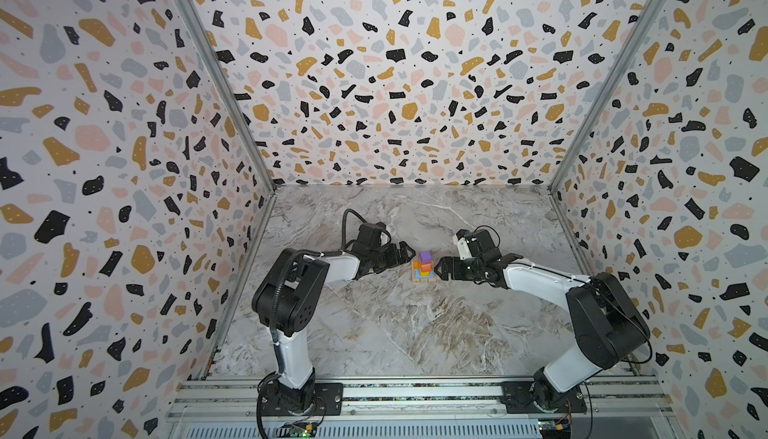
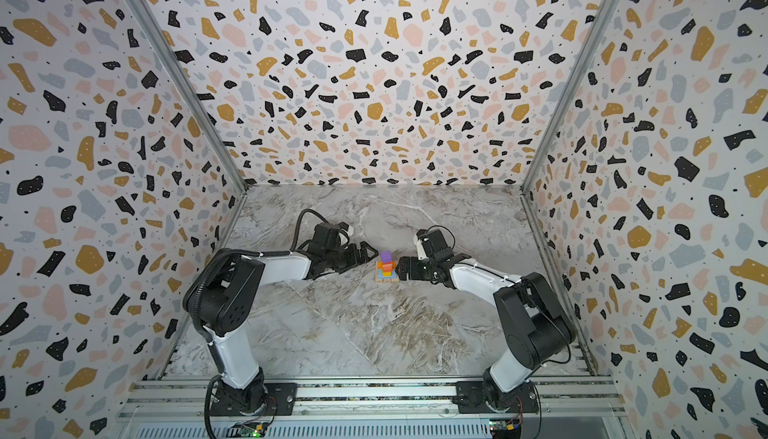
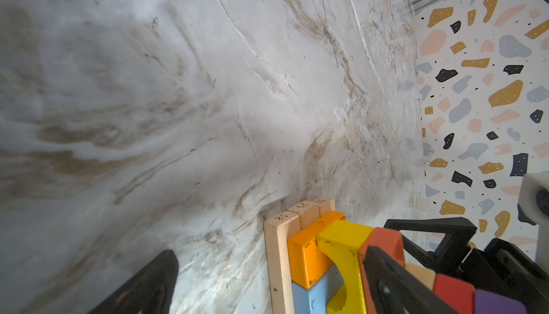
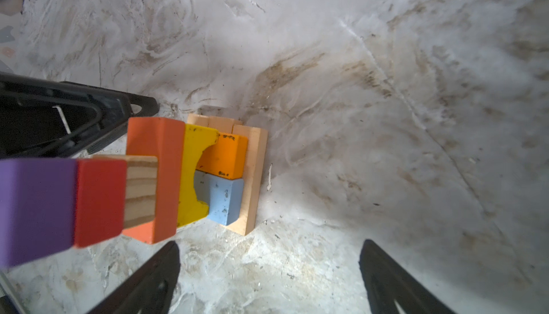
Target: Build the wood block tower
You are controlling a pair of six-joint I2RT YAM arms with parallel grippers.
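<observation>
Tower (image 1: 424, 268) is standing on the desk (image 1: 374, 333) right between the two tools, just off the tips of the left tool (image 1: 405, 255) and just off the tips of the right tool (image 1: 441, 268). Both tools are sitting spread wide, pinching nothing.

Stack, desk up:
- tan slats (image 4: 252, 178)
- blue block (image 4: 225, 199) and orange block (image 4: 225, 155) side by side
- yellow arch (image 4: 187, 178)
- orange-red block (image 4: 160, 178)
- single-cube column: tan cube (image 4: 141, 190), red cube (image 4: 101, 202), purple cube (image 4: 35, 208) on top

Build is looking finished to me; no loose blocks are showing near either tool.

Risks: both tools are crowding the tower from opposite sides.
- **Left tool:** in the left wrist view one of its fingers (image 3: 386, 282) is overlapping the upper blocks. Cannot tell if it's touching or just in front. Any sideways swing while backing off is likely clipping the narrow, loose cube column, and that's toppling first.
- **Right tool:** its nearer finger (image 4: 154, 279) is sitting level with the tower's middle. Dragging it sideways is risking shoving the middle blocks and tipping everything above.
- **Arch:** it's bridging two separate blocks, so a nudge there is shifting the upper layers too.

Safer call: pulling each tool straight back from the tower before turning.
</observation>
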